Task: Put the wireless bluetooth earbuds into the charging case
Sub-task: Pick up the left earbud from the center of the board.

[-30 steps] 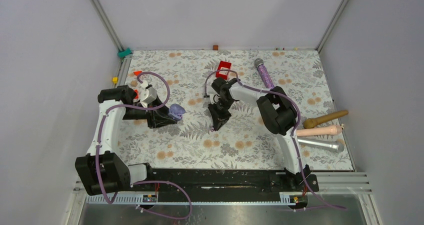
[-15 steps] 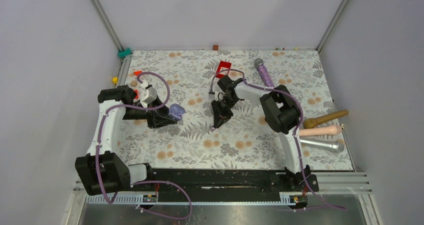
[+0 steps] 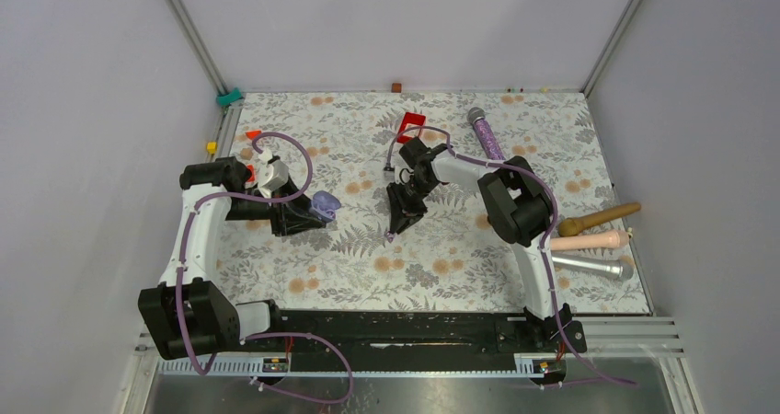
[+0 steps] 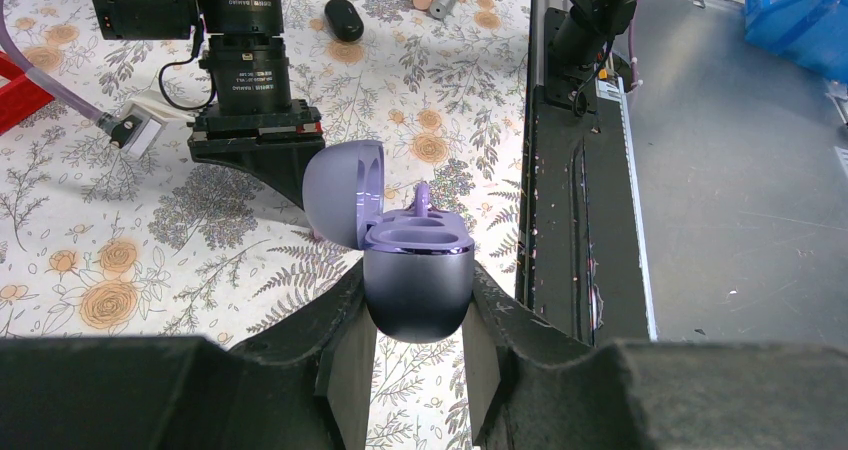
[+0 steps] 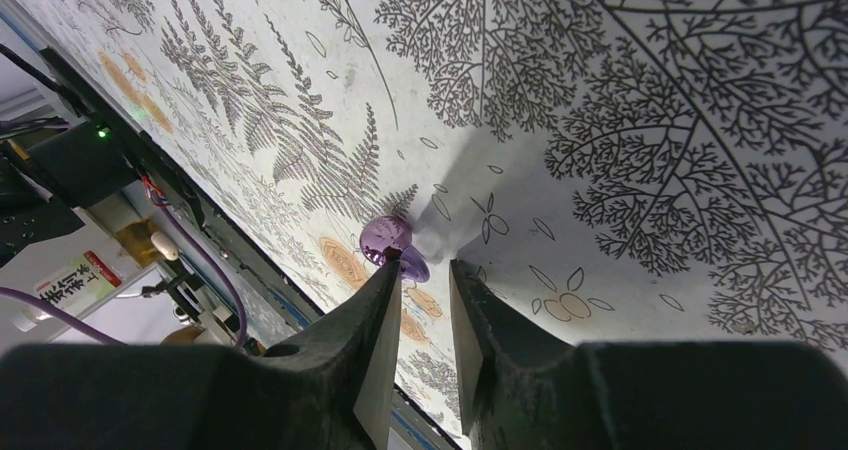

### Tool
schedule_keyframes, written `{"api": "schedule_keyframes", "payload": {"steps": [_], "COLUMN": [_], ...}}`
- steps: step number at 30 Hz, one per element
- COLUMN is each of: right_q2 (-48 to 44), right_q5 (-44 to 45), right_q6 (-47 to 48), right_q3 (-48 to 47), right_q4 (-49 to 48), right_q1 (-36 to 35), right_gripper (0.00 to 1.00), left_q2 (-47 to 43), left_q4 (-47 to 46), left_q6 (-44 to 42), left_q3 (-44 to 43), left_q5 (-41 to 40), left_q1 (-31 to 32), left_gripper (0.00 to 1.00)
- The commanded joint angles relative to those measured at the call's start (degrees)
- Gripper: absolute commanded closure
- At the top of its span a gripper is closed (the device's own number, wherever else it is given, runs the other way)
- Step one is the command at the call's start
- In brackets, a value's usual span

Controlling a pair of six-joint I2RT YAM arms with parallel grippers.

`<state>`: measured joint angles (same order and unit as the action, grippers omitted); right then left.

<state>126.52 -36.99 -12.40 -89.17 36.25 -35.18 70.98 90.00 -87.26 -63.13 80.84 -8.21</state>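
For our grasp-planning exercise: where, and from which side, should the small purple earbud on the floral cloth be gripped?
Probably across its rounded head, from straight above. The earbud lies low on the cloth, leaving its top and sides free. It sits just outside one finger of the right gripper, so the slightly parted jaws should first shift sideways to straddle it.

Robot lab cell, plain grey walls [image 3: 83, 110], aluminium frame [image 3: 190, 32], floral-covered table [image 3: 349, 267]

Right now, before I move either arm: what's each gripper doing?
Left gripper: shut on the charging case, lid open.
Right gripper: open, jaws only slightly apart, nothing between them; a purple earbud lies just beside its tip.
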Motion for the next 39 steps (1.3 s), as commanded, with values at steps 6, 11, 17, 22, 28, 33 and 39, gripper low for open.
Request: {"api": "schedule_keyframes", "payload": {"steps": [6, 11, 17, 22, 28, 33, 39], "right_q2": [1.1, 1.6, 1.2, 1.1, 0.3, -1.3, -3.0], "right_q5": [-1.2, -2.9, -4.3, -6.6, -7.8, -8.0, -9.9], "right_q6": [0.0, -0.1, 0.5, 0.6, 0.9, 2.0, 3.5], "right_q3": [0.9, 0.8, 1.5, 2.1, 2.6, 3.3, 3.8], "right_q4": [-2.0, -2.2, -2.3, -2.9, -3.9, -5.2, -5.8], "right_q1": [0.1, -0.4, -1.1, -1.3, -1.6, -1.6, -1.5], "right_gripper": [0.67, 0.68, 0.70, 0.73, 0.80, 0.89, 0.95], "left_q2": [-0.8, -0.8, -0.7, -0.8, -0.8, -0.8, -1.0], "left_q4": [2.3, 2.3, 2.2, 2.2, 2.2, 2.2, 2.2], "left_q6": [-2.4, -2.4, -2.4, -2.5, -2.6, -2.6, -2.5], "left_q3": [0.3, 0.3, 0.4, 0.4, 0.4, 0.4, 0.4], "left_q5": [2.9, 2.8, 2.8, 2.8, 2.8, 2.8, 2.8], "left_q1": [-0.3, -0.4, -0.3, -0.3, -0.3, -0.3, -0.3], "left_gripper": [1.00, 1.00, 1.00, 1.00, 1.00, 1.00, 1.00]}}
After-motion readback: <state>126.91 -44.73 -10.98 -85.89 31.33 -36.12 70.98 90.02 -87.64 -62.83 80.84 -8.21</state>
